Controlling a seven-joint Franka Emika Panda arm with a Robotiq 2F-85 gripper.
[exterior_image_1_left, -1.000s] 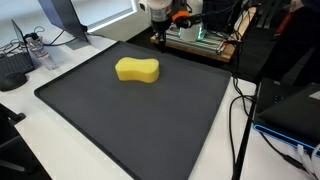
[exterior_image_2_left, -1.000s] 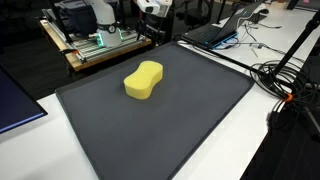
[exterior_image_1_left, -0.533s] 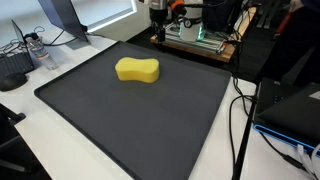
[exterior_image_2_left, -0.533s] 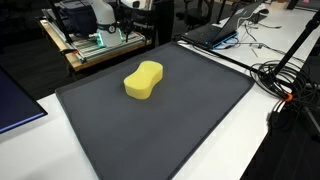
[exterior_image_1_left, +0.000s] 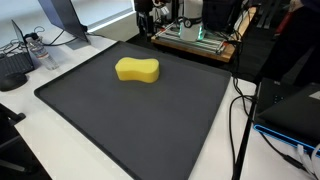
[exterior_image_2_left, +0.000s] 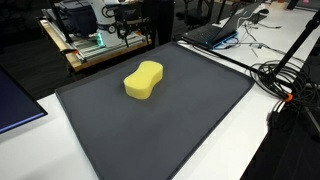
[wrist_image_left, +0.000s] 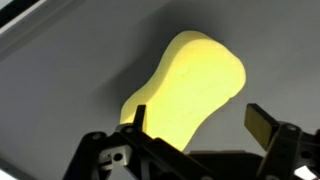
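Sponge (exterior_image_1_left: 138, 69), yellow and peanut-shaped, lies flat on a dark mat (exterior_image_1_left: 150, 125) in an exterior view, toward the mat's 11 o'clock area, with the gripper (exterior_image_1_left: 144, 12) hanging well apart from it at the picture's 12 o'clock edge. In an exterior view the sponge (exterior_image_2_left: 143, 80) sits near the mat's middle, a laptop (exterior_image_2_left: 215, 30) at 1 o'clock and cables (exterior_image_2_left: 285, 80) at 3 o'clock. In the wrist view the sponge fills the centre, stretching from 7 to 1 o'clock, and the gripper's fingers (wrist_image_left: 262, 125) at 6 o'clock stand spread wide, pinching nothing.
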